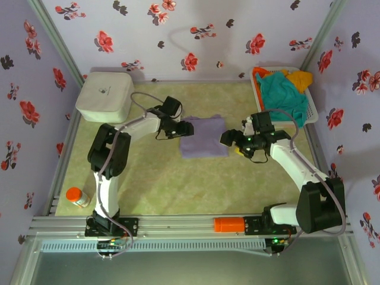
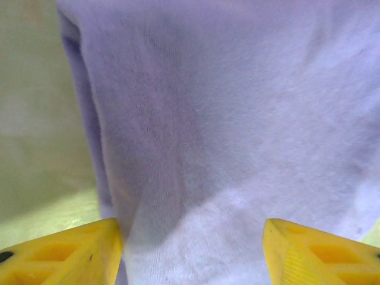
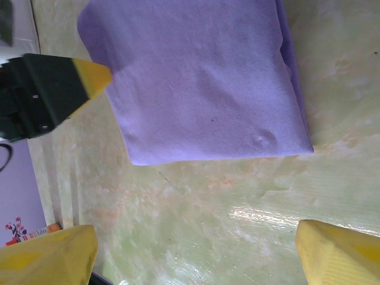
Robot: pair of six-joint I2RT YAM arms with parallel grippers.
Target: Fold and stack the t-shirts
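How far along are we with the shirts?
Done: the purple shirt lies folded mid-table. In hand: left claw open at its left edge, right claw open beside its right edge, neither gripping. Left: the teal shirt, orange shirt and yellow shirt sit crumpled in the basket.

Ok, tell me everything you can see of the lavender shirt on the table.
The lavender shirt is soft, matte knit cloth, folded into a compact, roughly square pad, with layered edges showing along one side and faint wrinkles. No chest mark shows on top. It lies flat near the middle of the green table. The open left gripper is at its left edge, the open right gripper just off its right edge; contact with either cannot be told.
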